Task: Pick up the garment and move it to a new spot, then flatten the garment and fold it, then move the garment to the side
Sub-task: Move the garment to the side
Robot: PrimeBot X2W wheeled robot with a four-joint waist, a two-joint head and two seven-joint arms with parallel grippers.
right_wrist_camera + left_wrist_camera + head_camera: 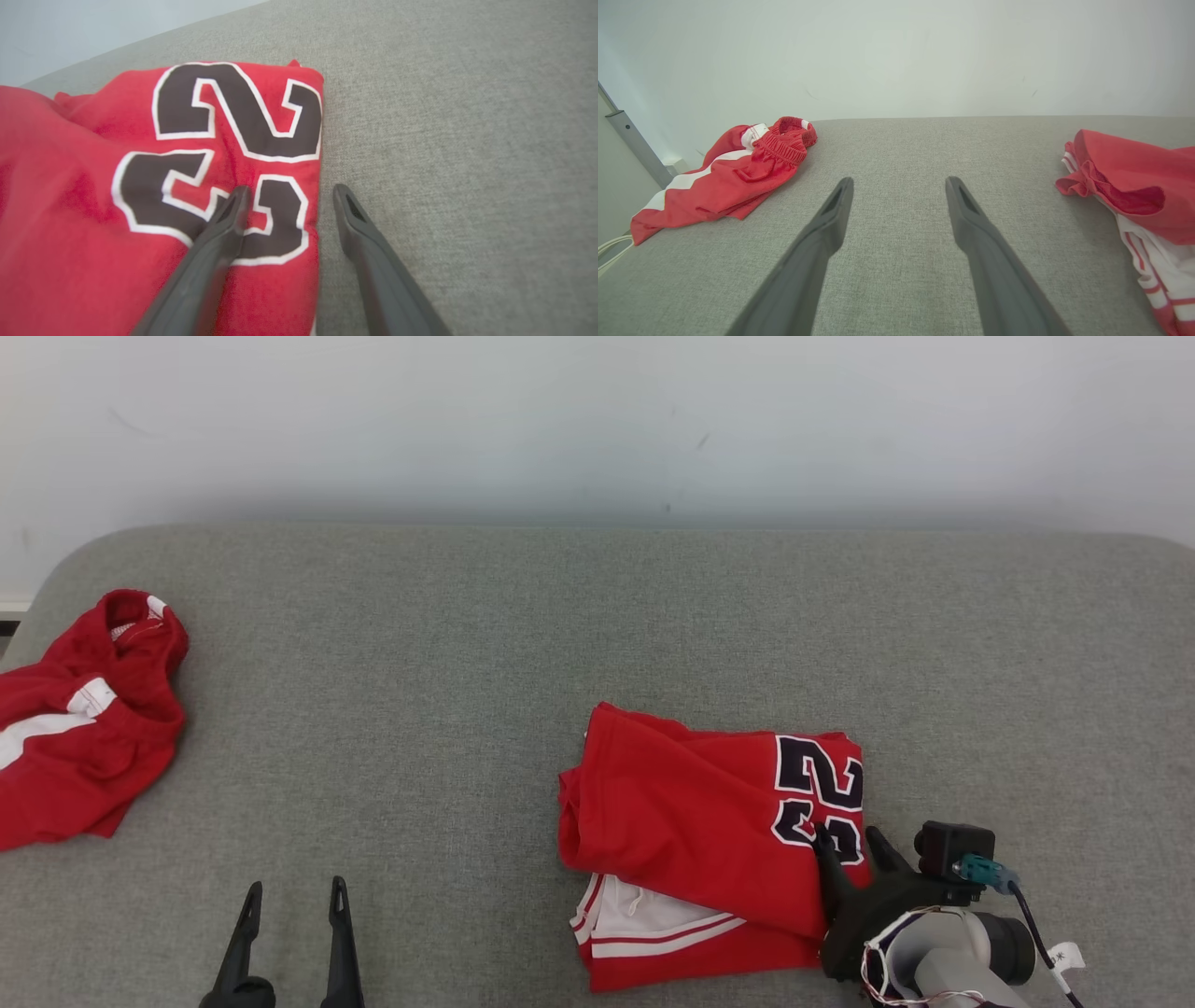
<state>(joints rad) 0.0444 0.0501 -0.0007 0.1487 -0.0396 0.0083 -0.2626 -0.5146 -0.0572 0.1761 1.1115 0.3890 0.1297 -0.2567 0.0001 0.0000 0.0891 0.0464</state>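
A folded red garment (695, 812) with a black, white-edged number and white trim lies on the grey cushion, right of centre. My right gripper (851, 840) is open at its right edge: one finger (229, 219) lies over the number (233, 140), the other over bare cushion beside the fold. Nothing is gripped. The garment (1134, 186) sits at the right edge of the left wrist view. My left gripper (292, 896) stands open over bare cushion near the front edge, left of the garment, its fingers (831, 219) wide apart.
A second red garment (84, 719) with white stripes lies crumpled at the cushion's far left edge, also as the red heap (733, 172) in the left wrist view. The grey cushion (523, 644) ends at a pale wall behind. A metal post (630, 140) stands at the left.
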